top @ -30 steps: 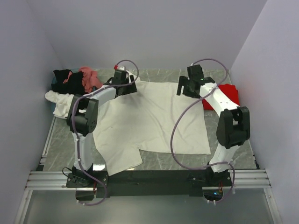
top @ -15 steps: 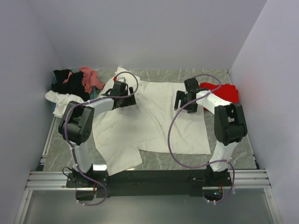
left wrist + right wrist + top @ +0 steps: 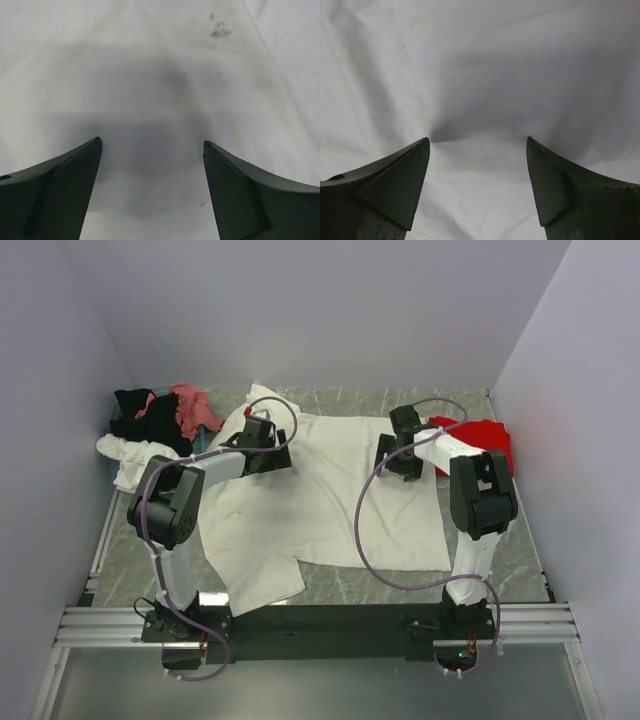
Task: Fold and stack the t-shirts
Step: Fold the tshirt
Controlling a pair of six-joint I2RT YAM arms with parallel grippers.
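Grey marbled table, pale walls on three sides.

- cream t-shirt: spread flat mid-table, by far the largest item. One sleeve points to the far left, and the near-left corner reaches the table's near edge by the left arm base.
- red t-shirt: bunched at the far right by the wall, just beside the cream shirt's far-right corner. It is partly hidden behind the right arm.
- far-left corner heap: black shirt, pink shirt and white shirt, crumpled and touching. The white one is nearest and the pink one lies closest to the cream sleeve.

left gripper: low over the cream shirt's far-left part, below the sleeve. Left wrist view shows the fingers spread wide with only cream cloth in the gap, nothing pinched. A dark shadow sits right under the tips, so it is very close to the fabric. Small dark specks mark the cloth further ahead.

right gripper: low over the shirt's far-right part, near the red shirt. Right wrist view shows the fingers also wide apart with no grip. Cloth between the tips is nearly flat, soft shadows lying across it. Can't tell whether the tips are pressing on it or just above it.

Purple cable from the right arm loops across the cream shirt.
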